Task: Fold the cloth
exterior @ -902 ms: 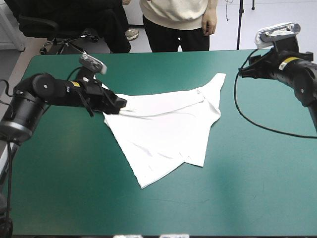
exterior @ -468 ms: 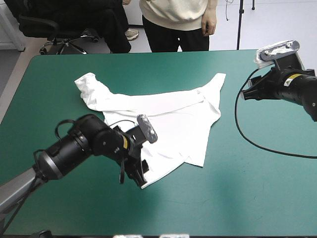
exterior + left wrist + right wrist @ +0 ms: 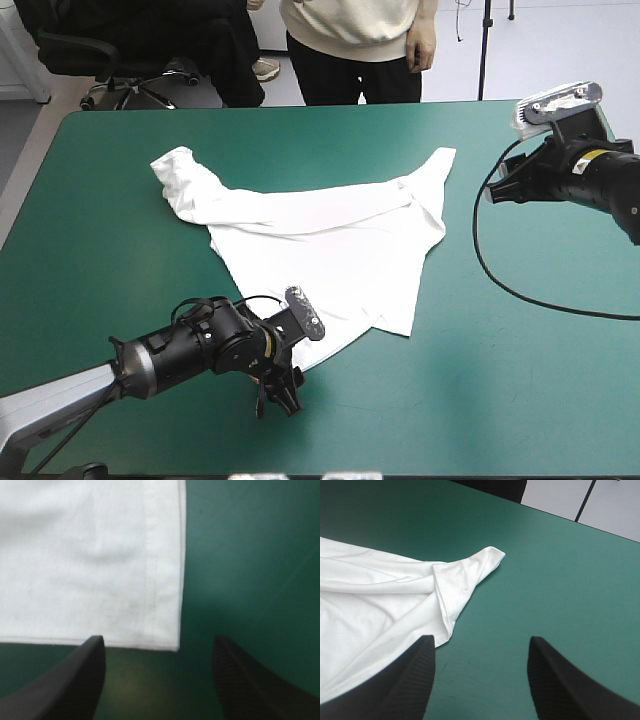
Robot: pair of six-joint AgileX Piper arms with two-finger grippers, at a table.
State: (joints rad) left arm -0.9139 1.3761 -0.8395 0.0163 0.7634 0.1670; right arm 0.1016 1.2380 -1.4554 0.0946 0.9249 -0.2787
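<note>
From above, the white T-shirt (image 3: pixel 330 250) lies spread across the middle of the teal-green cover (image 3: pixel 500 380). It makes a rough triangle. One sleeve (image 3: pixel 178 172) points toward the far left and another point reaches toward the far right. The hem corner (image 3: pixel 302 364) is its nearest part. The left gripper (image 3: pixel 283 392) hangs low over the table just on the near side of that corner, so this arm is by far the closer to the cloth. The right gripper (image 3: pixel 496 190) is off to the right, well apart from the shirt's far-right point.

In the left wrist view the black fingers (image 3: pixel 80 675) stand wide apart with nothing between them. The hem corner (image 3: pixel 167 640) lies flat just ahead of the gap, nearer one finger than the other. The stitched hem runs straight away from the gripper. A grasp here probably calls for a short advance and a drop onto that corner.

In the right wrist view the fingers (image 3: pixel 405 680) are also spread and empty. The shirt's pointed, folded-over end (image 3: pixel 480 562) lies ahead and to one side over bare cover.
</note>
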